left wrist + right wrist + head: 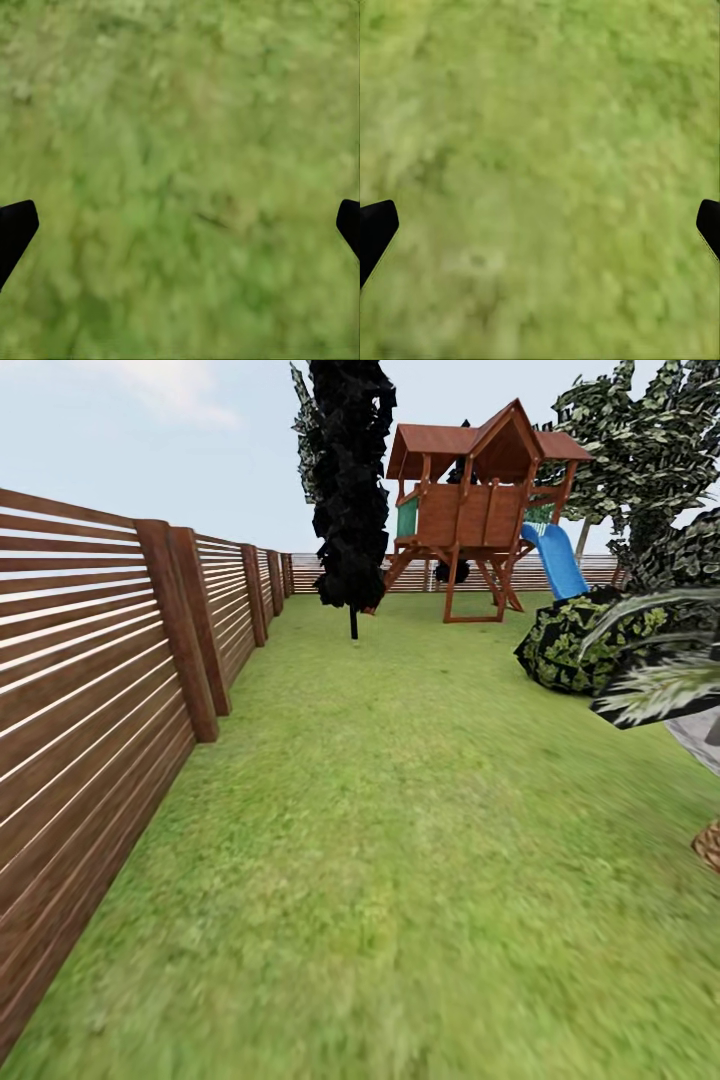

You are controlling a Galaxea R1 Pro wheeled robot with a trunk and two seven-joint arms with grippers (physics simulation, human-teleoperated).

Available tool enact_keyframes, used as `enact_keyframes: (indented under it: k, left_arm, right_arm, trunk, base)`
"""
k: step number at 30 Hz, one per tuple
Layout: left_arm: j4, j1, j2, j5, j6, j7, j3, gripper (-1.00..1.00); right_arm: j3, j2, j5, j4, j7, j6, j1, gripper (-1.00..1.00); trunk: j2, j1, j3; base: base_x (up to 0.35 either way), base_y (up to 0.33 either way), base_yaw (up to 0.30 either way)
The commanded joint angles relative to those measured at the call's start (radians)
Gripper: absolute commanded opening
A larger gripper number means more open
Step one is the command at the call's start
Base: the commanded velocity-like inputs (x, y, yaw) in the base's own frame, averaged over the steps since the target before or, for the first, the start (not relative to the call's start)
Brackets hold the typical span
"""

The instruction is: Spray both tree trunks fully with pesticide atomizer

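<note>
Nearest, blurred green grass is seen below both wrist cameras. In the left wrist view the left gripper is spread wide, its two black fingertips at opposite edges with nothing between them. The right gripper is likewise spread, black fingertips far apart over bare turf, nothing held.

In the head view the wide green lawn stretches forward. Along its left side a reddish-brown horizontal-slat wooden fence runs into the distance on thick posts. At the right edge a woven tan object is partly cut off, beside a sliver of grey paved floor; pale palm fronds hang over it. Just behind them a round dark mottled bush sits on the grass.

Farther off, a tall narrow tree with black jagged foliage stands on a thin stem. Beyond it a brown wooden playhouse on stilts carries a blue slide. A dark green leafy tree rises at the far right. The pesticide atomizer cannot be made out.
</note>
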State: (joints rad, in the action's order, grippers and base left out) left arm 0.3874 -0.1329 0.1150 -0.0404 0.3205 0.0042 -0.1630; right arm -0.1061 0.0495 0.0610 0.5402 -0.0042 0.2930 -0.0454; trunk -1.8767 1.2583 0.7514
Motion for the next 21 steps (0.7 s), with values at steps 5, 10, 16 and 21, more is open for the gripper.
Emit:
enact_keyframes:
  k: [5,10,16,21]
  left_arm:
    - [-0.001,-0.001,0.0,-0.004,0.003,0.0,0.0,1.0]
    - [-0.001,-0.001,0.0,-0.004,0.003,0.0,0.0,1.0]
    - [-0.001,-0.001,0.0,-0.004,0.003,0.0,0.0,1.0]
    - [-0.001,-0.001,0.0,-0.004,0.003,0.0,0.0,1.0]
  right_arm:
    - [-0.003,0.0,0.006,0.0,0.0,0.003,-0.001,1.0]
    - [-0.003,0.0,0.006,0.0,0.0,0.003,-0.001,1.0]
    - [-0.003,0.0,0.006,0.0,0.0,0.003,-0.001,1.0]
    - [-0.003,0.0,0.006,0.0,0.0,0.003,-0.001,1.0]
  trunk:
    - [0.0,0.0,0.001]
    - [0.0,0.0,0.001]
    - [0.0,0.0,0.001]
    - [0.0,0.0,0.001]
  base:
    - [0.339,0.0,0.0]
    - [0.339,0.0,0.0]
    - [0.339,0.0,0.0]
    - [0.339,0.0,0.0]
